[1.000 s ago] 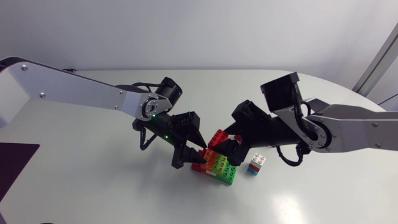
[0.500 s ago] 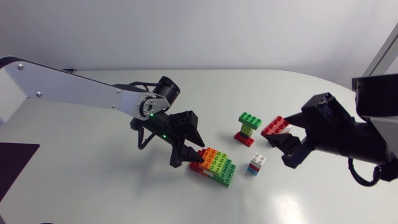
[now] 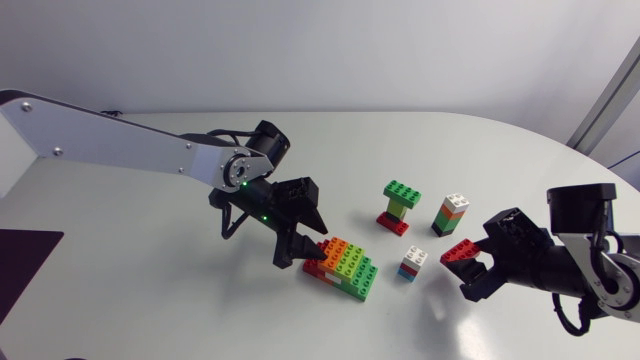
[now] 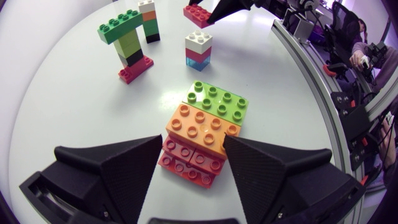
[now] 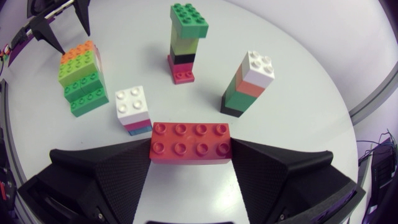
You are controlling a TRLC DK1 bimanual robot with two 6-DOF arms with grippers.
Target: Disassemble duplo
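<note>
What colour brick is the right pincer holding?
Red. The brick shows best in the right wrist view.

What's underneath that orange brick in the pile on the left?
Under the orange brick lie red bricks, sticking out past its edge. How far the red runs inward, and what lies beneath the green bricks beside it, is covered.

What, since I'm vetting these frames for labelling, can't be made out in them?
Head view: the brick stack's red end, partly covered by the left gripper.
Right wrist view: the red brick's ends and underside, hidden by the right gripper shut on it.
Left wrist view: most of the right gripper, cut off by the view's edge.
</note>
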